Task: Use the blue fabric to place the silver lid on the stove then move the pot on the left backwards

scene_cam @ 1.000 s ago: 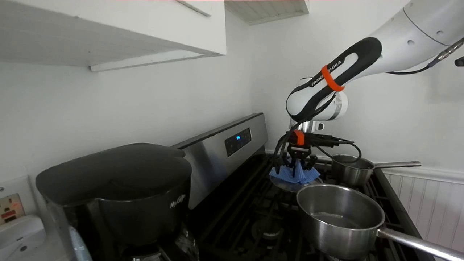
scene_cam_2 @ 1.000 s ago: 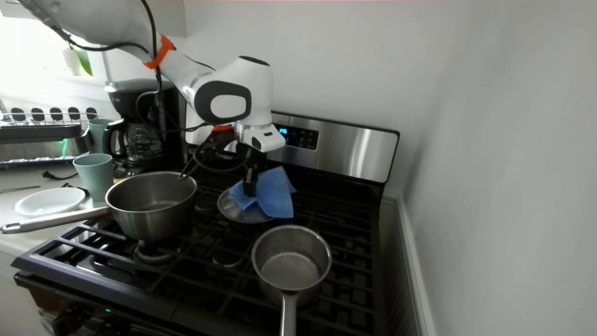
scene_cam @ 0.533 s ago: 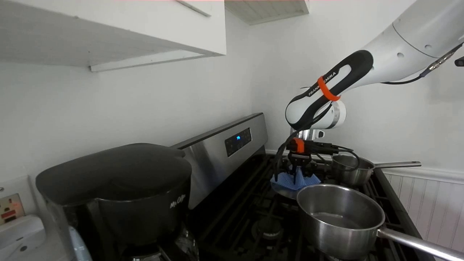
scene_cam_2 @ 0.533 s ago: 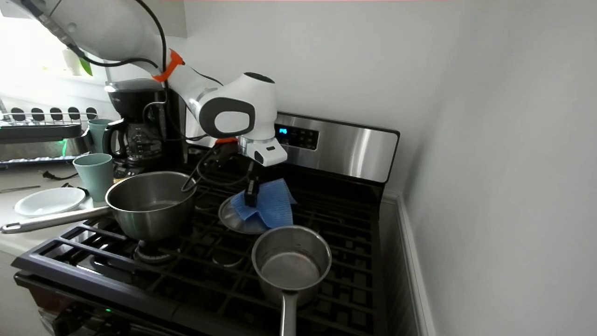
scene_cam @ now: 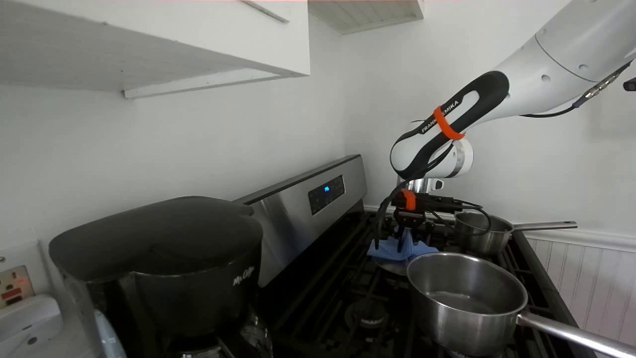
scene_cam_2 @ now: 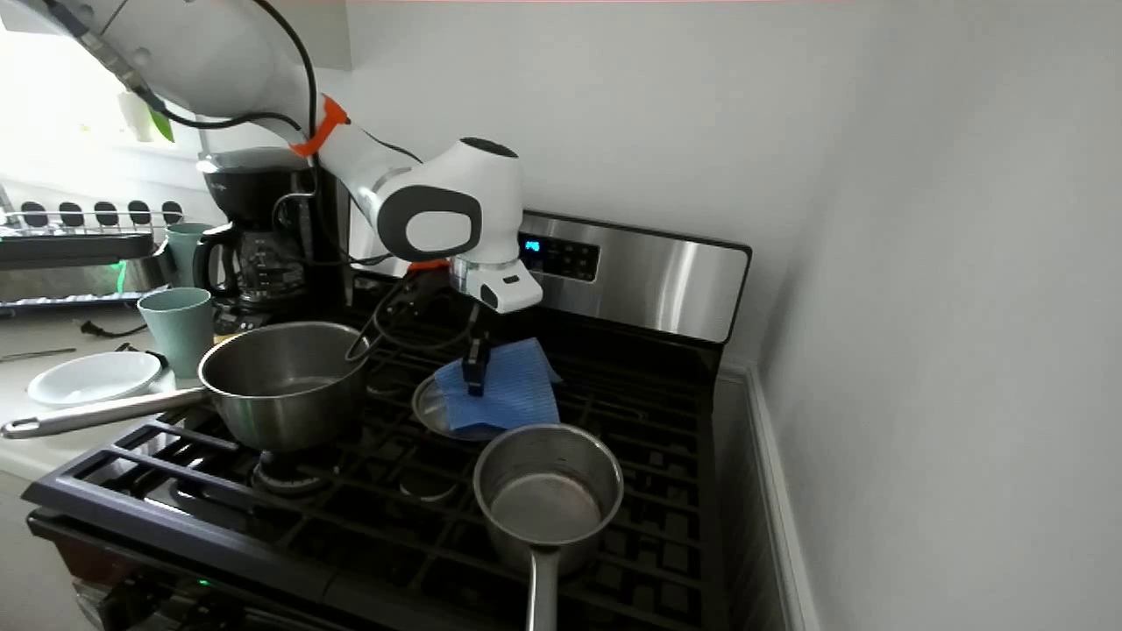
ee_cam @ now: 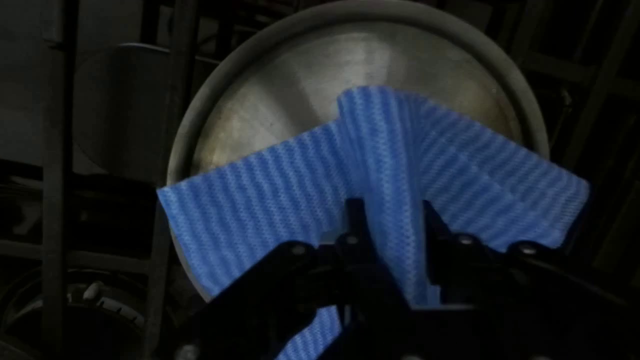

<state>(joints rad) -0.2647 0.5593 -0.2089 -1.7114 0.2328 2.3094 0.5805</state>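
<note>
The silver lid [scene_cam_2: 428,407] rests on the stove grates toward the back, and it also shows in an exterior view [scene_cam: 392,267] and the wrist view [ee_cam: 270,115]. The blue fabric [scene_cam_2: 524,381] drapes over it, with an upright fold in the middle; the wrist view shows the fabric's stripes [ee_cam: 265,200]. My gripper [ee_cam: 391,201] points down over the lid. Its fingers stand partly apart, one on each side of the fold. The lid's knob is hidden. The large pot [scene_cam_2: 285,416] stands front left on the stove, and it also shows in an exterior view [scene_cam: 452,323].
A smaller pot [scene_cam_2: 500,473] stands close in front of the lid on the right, its handle pointing forward. A coffee maker [scene_cam: 159,243], a green cup [scene_cam_2: 180,333] and a white bowl [scene_cam_2: 92,400] are on the counter left. The stove's back panel [scene_cam_2: 657,289] rises behind.
The arm has moved down, and the lid has come down with it onto the stove. In the last half second the arm barely moves while the fabric spreads flatter and wider over the lid.
</note>
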